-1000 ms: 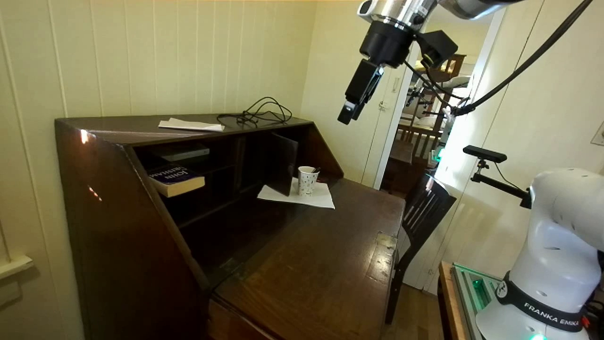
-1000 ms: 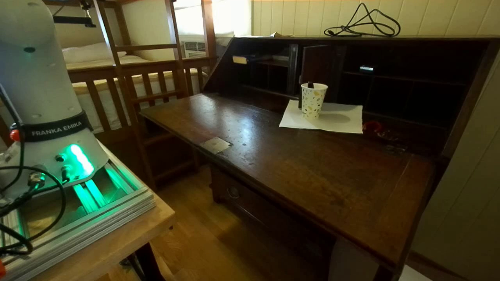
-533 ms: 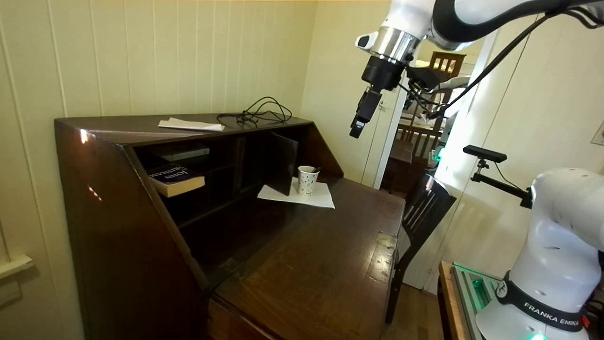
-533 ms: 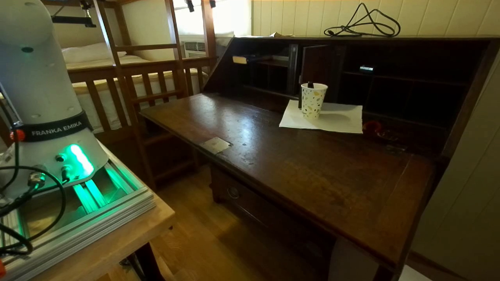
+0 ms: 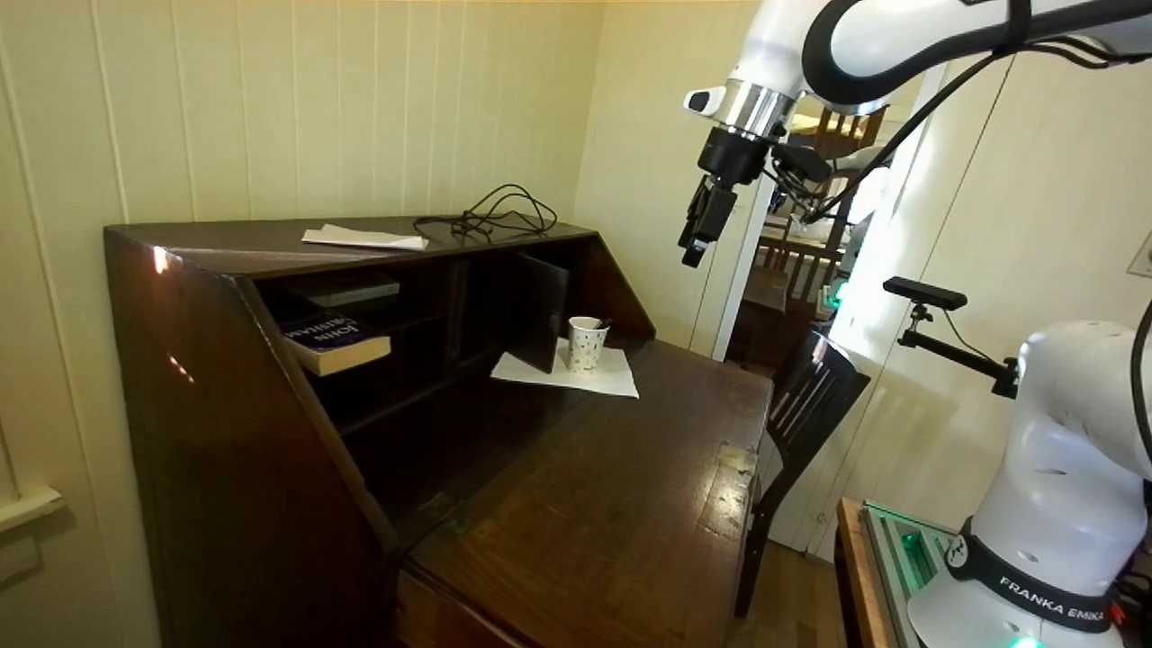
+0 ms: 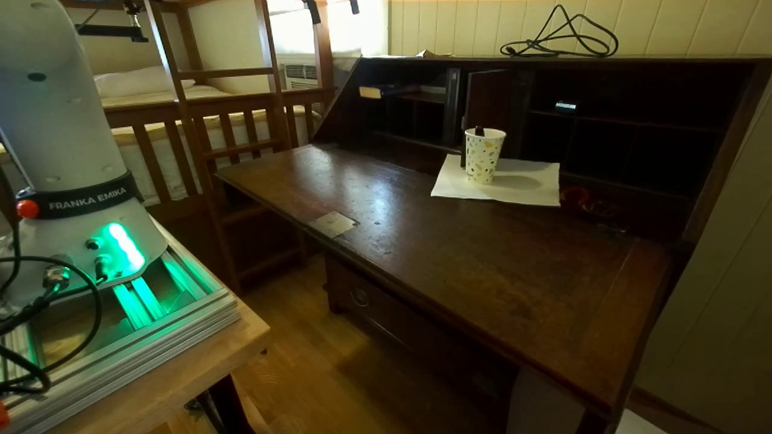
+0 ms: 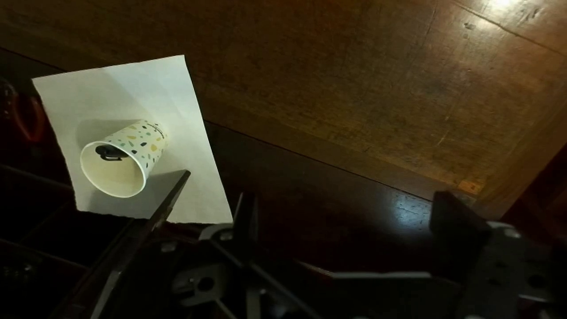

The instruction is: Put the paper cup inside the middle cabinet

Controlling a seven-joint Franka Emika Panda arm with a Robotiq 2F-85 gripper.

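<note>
Flecked with yellow, green and black across the round white paper cup [image 7: 145,141], cream inside. White over the flat rectangular paper sheet [image 7: 182,144]; dark brown along the broad wooden desk [image 6: 464,259].

In an exterior view I've a blown-out window [image 6: 371,30], glare on desktop [image 6: 470,259] btw front & back edges, cubbies [image 6: 639,123] along back edge v. dark; gripper [image 7: 343,201] OOF in wrist view.

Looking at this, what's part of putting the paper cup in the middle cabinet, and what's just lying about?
For the job:
paper cup
middle cabinet, its open door
gripper

Just lying about:
white sheet under the cup
black cable
blue-covered book
another white paper
red object
</note>
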